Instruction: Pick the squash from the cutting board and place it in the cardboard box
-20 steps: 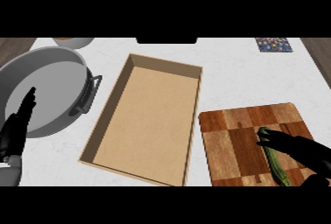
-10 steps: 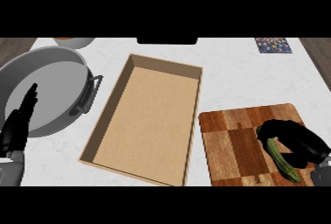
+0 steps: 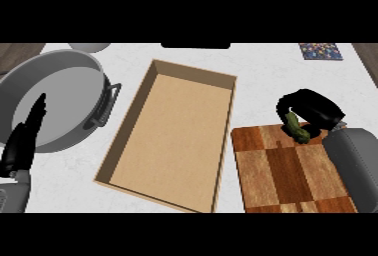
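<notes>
Gripping the green squash, the right hand curls round it at 3 o'clock, above the top edge of the wooden cutting board; the squash's lower end hangs out below the fingers. Cardboard box: centre, open-topped, just beside the board's left edge. Left hand: 9 o'clock, fingers straight and relaxed, holding nothing, over the rim of a grey pan. Patterned square item: 1 o'clock, well apart on the white counter.
</notes>
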Robot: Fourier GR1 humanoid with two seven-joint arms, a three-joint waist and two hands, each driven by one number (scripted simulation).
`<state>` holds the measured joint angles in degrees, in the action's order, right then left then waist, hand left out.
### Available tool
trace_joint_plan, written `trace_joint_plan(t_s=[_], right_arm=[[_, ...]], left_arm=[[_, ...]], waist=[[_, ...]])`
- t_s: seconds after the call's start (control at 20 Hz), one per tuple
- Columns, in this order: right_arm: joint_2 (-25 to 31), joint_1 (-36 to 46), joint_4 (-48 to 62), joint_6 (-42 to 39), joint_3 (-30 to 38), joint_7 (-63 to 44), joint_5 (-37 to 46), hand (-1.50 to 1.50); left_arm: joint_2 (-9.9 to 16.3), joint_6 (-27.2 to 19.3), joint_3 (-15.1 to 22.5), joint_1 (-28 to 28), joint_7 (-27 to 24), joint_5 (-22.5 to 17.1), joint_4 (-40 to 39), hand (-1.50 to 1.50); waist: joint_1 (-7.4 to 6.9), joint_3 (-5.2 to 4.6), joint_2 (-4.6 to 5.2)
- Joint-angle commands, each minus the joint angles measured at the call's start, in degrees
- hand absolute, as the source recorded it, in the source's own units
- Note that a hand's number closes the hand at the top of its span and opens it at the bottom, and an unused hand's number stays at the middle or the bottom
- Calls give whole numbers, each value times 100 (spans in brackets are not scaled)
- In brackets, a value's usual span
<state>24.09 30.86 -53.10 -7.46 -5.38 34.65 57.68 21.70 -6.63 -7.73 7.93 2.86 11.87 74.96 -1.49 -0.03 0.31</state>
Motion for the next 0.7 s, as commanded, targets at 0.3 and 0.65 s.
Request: trace_joint_plan(t_s=[0.3,0.65], right_arm=[[-80,758,-541,334,838,455,-801,150],[-174,744,-1494,-441,783,685,-1293,150]], left_arm=[[-115,-11,-48,-250,20,16,127,0],[-6,58,-250,-255,-13,-4,200,0]], waist=[[137,4,-54],[154,2,-47]])
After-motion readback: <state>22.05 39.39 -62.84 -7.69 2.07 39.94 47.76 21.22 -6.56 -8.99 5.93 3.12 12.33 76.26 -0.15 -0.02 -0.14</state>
